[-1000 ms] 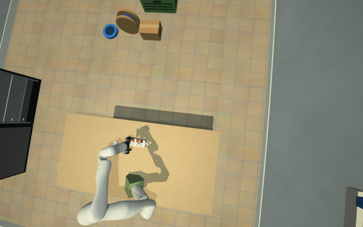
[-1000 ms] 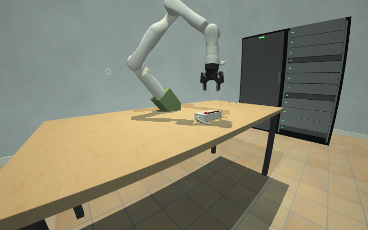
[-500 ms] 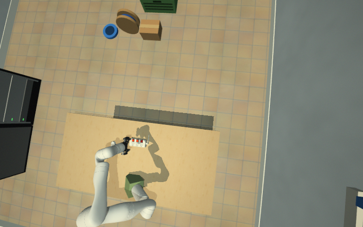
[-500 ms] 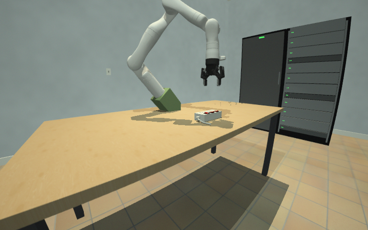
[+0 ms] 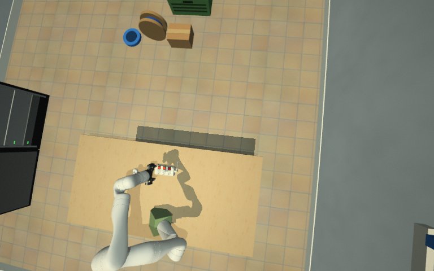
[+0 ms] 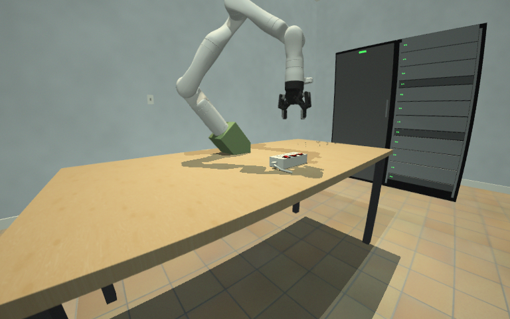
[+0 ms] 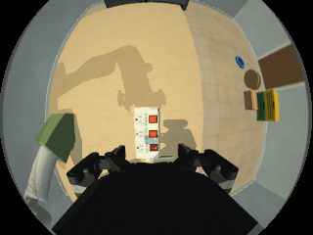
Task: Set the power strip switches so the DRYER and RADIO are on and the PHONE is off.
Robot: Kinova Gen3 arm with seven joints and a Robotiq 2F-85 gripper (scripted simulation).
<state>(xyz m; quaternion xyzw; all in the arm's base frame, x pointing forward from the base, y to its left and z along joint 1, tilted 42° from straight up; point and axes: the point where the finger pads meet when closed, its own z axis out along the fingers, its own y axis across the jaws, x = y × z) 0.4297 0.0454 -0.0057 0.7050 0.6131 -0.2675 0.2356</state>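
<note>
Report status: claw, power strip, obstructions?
Claw open, empty, above the strip. Power strip flat on table, upright. Nothing between them.

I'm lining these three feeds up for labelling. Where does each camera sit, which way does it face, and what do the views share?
Top: overhead, looking straight down on the table and floor; shows the white arm and the open gripper.
Exterior: off one long side of the table, looking across the table toward the server rack; arm and gripper show.
Wrist: on the arm's wrist, looking down past the fingers.
All three show the power strip.
</note>
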